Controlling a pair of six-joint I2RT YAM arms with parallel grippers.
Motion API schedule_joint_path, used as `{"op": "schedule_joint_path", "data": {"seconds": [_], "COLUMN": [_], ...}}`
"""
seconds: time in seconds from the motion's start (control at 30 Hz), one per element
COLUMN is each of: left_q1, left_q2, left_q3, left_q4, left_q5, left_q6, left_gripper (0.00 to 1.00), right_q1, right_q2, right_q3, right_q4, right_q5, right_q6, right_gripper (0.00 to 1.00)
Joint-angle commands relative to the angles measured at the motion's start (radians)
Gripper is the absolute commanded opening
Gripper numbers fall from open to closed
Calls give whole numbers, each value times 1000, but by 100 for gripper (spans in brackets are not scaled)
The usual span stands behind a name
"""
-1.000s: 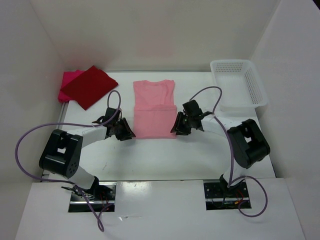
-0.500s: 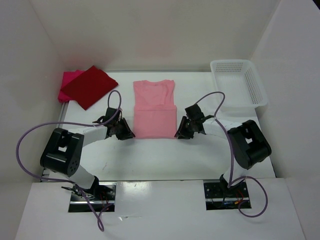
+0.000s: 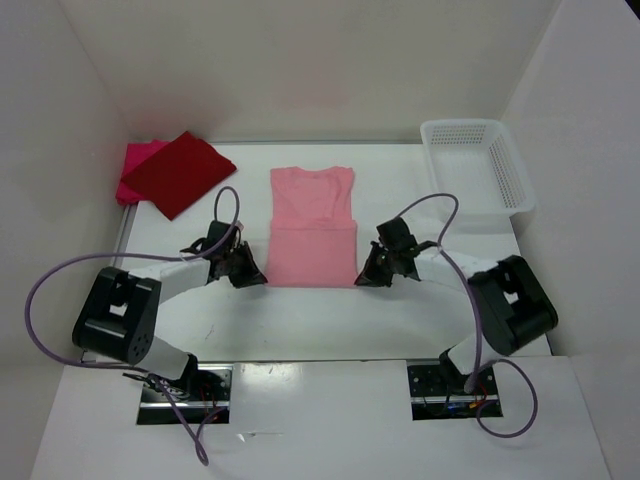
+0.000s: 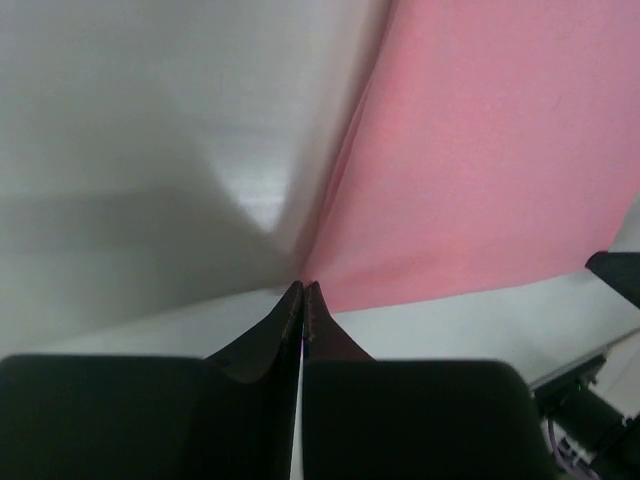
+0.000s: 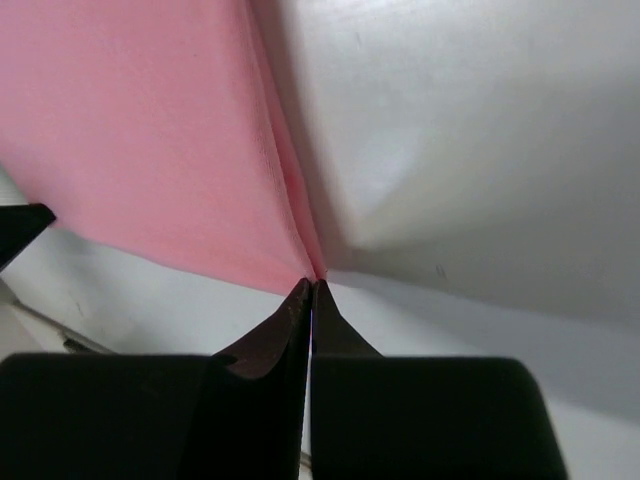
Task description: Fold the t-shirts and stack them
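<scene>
White table (image 3: 300, 325) inside pale walls carries the salmon-pink t-shirt (image 3: 312, 228) at its middle, partly folded with the collar toward the far wall and a fold toward the arms. At the near-left corner the left gripper (image 3: 250, 272) has its jaws pressed together on the cloth, which rises in a small ridge to the tips in the left wrist view (image 4: 303, 288). The right gripper (image 3: 372, 275) pinches the near-right corner in the same way, jaws closed on the fabric (image 5: 312, 285). Far left, the dark red t-shirt (image 3: 178, 172) lies folded on the magenta t-shirt (image 3: 133, 160). A mesh basket (image 3: 478, 165) stands far right
</scene>
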Motion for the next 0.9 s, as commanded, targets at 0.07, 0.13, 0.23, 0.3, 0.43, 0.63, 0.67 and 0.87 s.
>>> {"op": "schedule_joint_path", "data": {"seconds": [0.07,0.13,0.23,0.3,0.43,0.63,0.67,0.87], "left_q1": [3,-9,-20,-20,23,67,67,86], "left_q2": [-164,-274,-411,-473,-445,-142,-97,229], "left_q3": [-84,-112,-112,-80,86,383,416,714], "left_q4": [-195,-235,-324,-397,-465,-326,-306,-249], "left_q5": [73,98,143,143,143,108,97,32], "left_q6": [39,7,-53,-54,5,46,55,103], "left_gripper": [0,0,0,0,0,0,0,0], "right_q1": [-2,21,78,87,19,-173,-183,-244], "right_q2": [-268,-379,-516,-561,-523,-235,-146,164], "right_q3": [-163,-197,-220,-188,26,328,366,634], "right_q4": [-101,-158,-239,-309,-379,-325,-311,-224], "right_q5": [-6,-41,-66,-66,-38,-69,-43,-6], "right_q6": [85,119,200,214,118,-106,-120,-197], "right_gripper": [0,0,0,0,0,0,0,0]}}
